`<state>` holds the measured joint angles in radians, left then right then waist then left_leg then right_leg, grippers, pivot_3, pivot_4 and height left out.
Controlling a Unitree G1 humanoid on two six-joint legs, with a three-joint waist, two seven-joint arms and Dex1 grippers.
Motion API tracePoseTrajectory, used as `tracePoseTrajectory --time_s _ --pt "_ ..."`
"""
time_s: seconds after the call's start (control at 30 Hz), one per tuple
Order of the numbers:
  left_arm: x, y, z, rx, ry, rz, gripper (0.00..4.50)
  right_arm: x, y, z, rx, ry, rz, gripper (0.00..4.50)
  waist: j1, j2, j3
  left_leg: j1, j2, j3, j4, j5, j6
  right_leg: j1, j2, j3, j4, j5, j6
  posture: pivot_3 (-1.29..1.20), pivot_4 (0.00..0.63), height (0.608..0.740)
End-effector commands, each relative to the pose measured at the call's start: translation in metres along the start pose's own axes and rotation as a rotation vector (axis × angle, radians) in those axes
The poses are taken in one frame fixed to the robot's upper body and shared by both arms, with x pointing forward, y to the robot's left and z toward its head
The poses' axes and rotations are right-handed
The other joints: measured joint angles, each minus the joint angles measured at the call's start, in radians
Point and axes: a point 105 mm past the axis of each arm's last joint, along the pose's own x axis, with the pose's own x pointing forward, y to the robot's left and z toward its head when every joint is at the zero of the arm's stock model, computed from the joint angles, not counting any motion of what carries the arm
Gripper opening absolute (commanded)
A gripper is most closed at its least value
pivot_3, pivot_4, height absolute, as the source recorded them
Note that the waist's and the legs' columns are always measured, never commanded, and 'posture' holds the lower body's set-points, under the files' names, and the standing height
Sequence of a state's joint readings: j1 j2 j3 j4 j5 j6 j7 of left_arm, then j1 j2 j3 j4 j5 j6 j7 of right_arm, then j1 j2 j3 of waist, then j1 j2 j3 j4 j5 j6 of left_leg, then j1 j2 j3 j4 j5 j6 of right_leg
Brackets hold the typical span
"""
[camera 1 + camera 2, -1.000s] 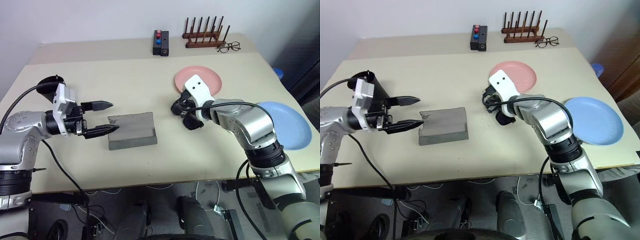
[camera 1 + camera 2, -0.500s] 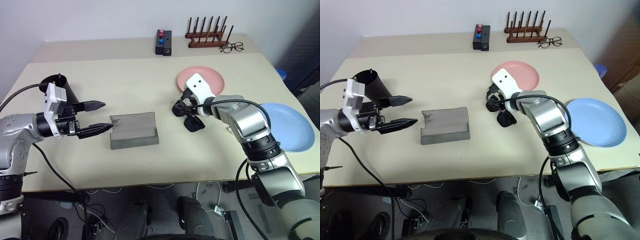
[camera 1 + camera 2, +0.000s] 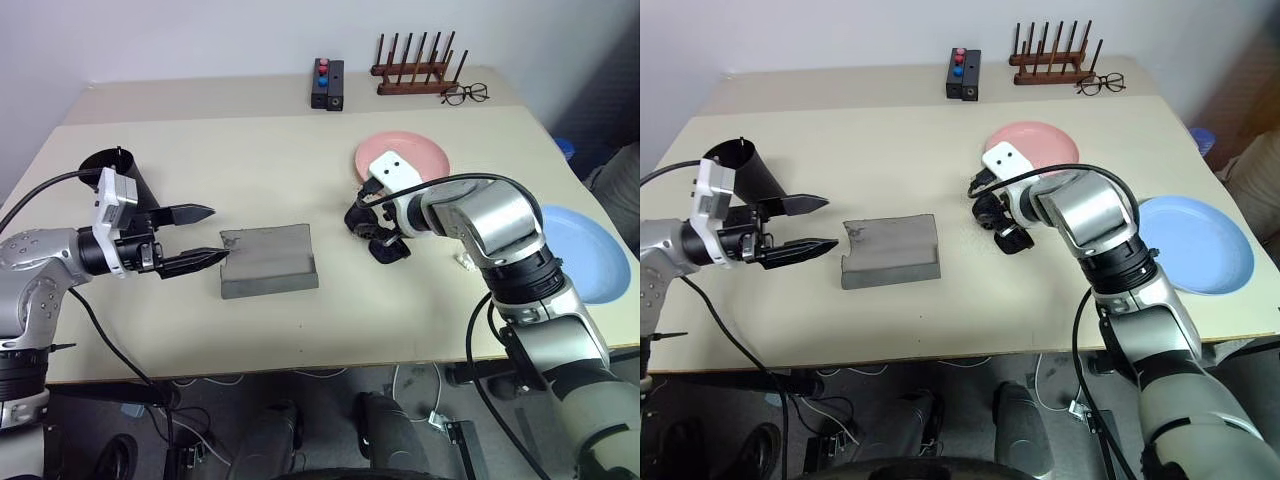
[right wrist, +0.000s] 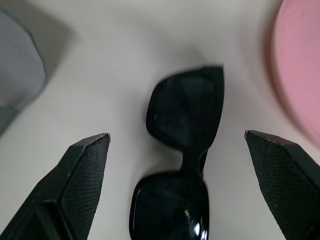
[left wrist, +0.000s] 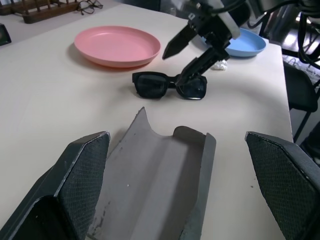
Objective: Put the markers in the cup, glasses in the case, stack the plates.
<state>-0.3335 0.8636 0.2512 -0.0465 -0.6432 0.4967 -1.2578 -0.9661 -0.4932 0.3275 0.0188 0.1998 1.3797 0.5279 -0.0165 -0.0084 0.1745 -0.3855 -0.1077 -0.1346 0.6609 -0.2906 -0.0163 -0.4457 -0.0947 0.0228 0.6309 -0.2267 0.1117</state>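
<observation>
The glasses lay flat on the table between the open case and the pink plate; both grippers' fingers stood wide and empty; light, stiff, slick-lensed, probably best pinched at the bridge.

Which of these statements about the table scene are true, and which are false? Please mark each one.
1. The grey case lies open. True.
2. The sunglasses are inside the case. False: they lie on the table between the case and the pink plate.
3. The right gripper is open above the sunglasses. True.
4. The pink plate is stacked on the blue plate. False: the two plates lie apart.
5. The left gripper is shut on the case. False: it is open beside the case.
</observation>
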Motion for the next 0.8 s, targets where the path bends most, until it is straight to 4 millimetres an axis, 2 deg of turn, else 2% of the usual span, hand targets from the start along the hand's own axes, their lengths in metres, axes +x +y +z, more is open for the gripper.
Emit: tracePoseTrajectory --time_s 0.03,0.4,0.67,0.8 --pt "0.001 -0.001 0.01 0.036 -0.02 -0.007 4.5 -0.003 -0.01 0.007 0.037 0.011 -0.028 4.4 -0.001 0.0 0.0 0.0 0.0 0.0 0.0 0.0 0.0 0.0 0.0 0.0 0.0 0.0 0.0 0.0 0.15 0.74" --pt "0.001 -0.006 0.005 0.015 -0.029 0.001 4.5 0.016 -0.009 0.001 0.076 0.051 -0.033 4.4 -0.003 0.0 0.0 -0.001 0.0 0.0 0.0 0.0 -0.001 -0.001 0.0 0.0 0.0 0.0 0.0 0.0 0.15 0.74" --pt "0.0 -0.007 0.006 0.013 -0.029 0.008 4.5 0.023 -0.015 0.0 0.004 0.053 -0.092 4.4 -0.003 0.0 0.0 -0.001 0.0 0.0 0.0 0.001 -0.001 -0.001 0.0 0.0 0.0 0.0 0.0 0.0 0.15 0.74" --pt "0.001 -0.007 0.006 0.012 -0.029 0.008 4.5 0.025 -0.016 0.0 -0.014 0.053 -0.102 2.6 -0.003 0.0 0.0 -0.001 0.0 0.0 0.0 0.001 -0.001 -0.001 0.0 0.0 0.0 0.0 0.0 0.0 0.15 0.74"
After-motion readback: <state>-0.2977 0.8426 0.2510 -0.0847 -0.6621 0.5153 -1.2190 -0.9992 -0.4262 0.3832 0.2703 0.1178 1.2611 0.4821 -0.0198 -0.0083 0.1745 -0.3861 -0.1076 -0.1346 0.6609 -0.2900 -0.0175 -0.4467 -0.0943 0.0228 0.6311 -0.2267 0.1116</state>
